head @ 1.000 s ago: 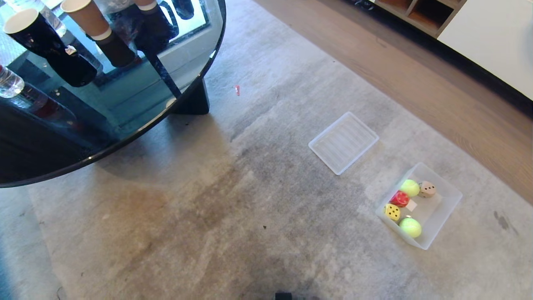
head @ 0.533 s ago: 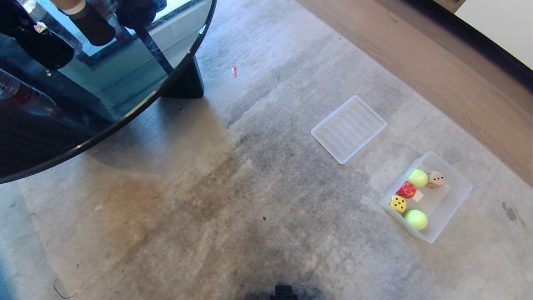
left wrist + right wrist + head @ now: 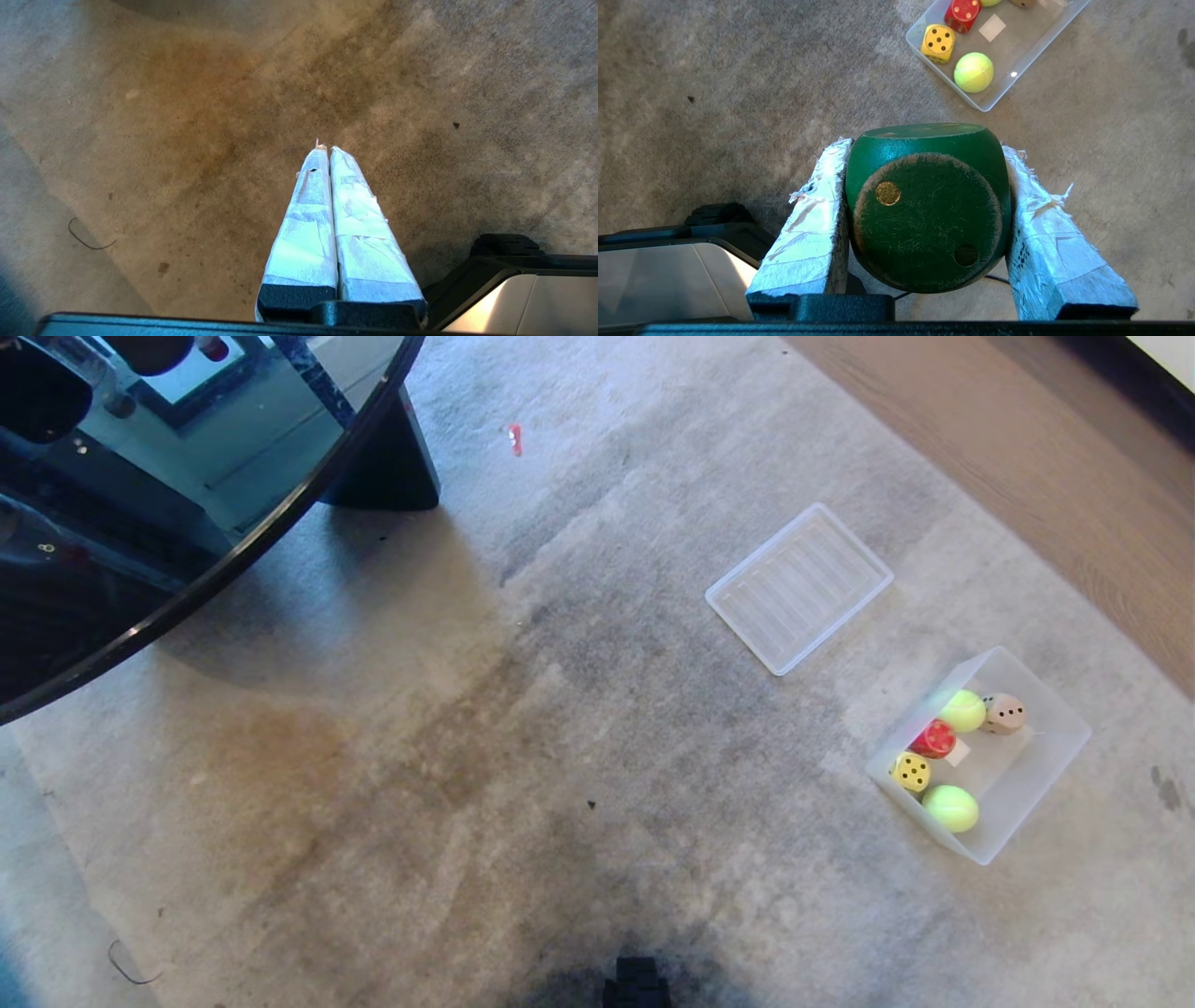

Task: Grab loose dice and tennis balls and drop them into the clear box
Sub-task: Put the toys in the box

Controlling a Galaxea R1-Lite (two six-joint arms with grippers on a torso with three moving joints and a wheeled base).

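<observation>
Here the right gripper [image 3: 924,154] hangs above the carpet [image 3: 523,728] with its tape-wrapped fingers [image 3: 810,219] clamped on either side of a green die [image 3: 927,205], a rounded cube of scuffed, scratched paint with two dots showing on the face toward the camera. The tape on the fingers is white, wrinkled and frayed at the edges. The left gripper [image 3: 325,150] also points down at the carpet, its two taped fingers pressed flat together with nothing between them. Neither arm shows in the head view.

The clear box [image 3: 1060,756] sits on the carpet off to the robot's right, a rectangular bin of frosted plastic with deep walls. Inside it lie a yellow die [image 3: 911,772], a red die [image 3: 933,740] and a tan die [image 3: 1005,714], along with two fuzzy tennis balls: one [image 3: 962,710] beside the tan die at the far end, the other [image 3: 950,808] at the near end just beside the yellow die. A small white square sticker [image 3: 992,27] shows on the box floor.

Farther out from the box lies a flat, shallow ridged tray [image 3: 799,588], also clear plastic, apart from the box. A round dark glass table [image 3: 187,588] with a glossy edge fills the upper left, its wedge-shaped black leg [image 3: 383,476] planted on the carpet. The carpet is short-piled and mottled grey with a brownish stain, and a strip of wood floor [image 3: 1027,457] runs along its far right edge.
</observation>
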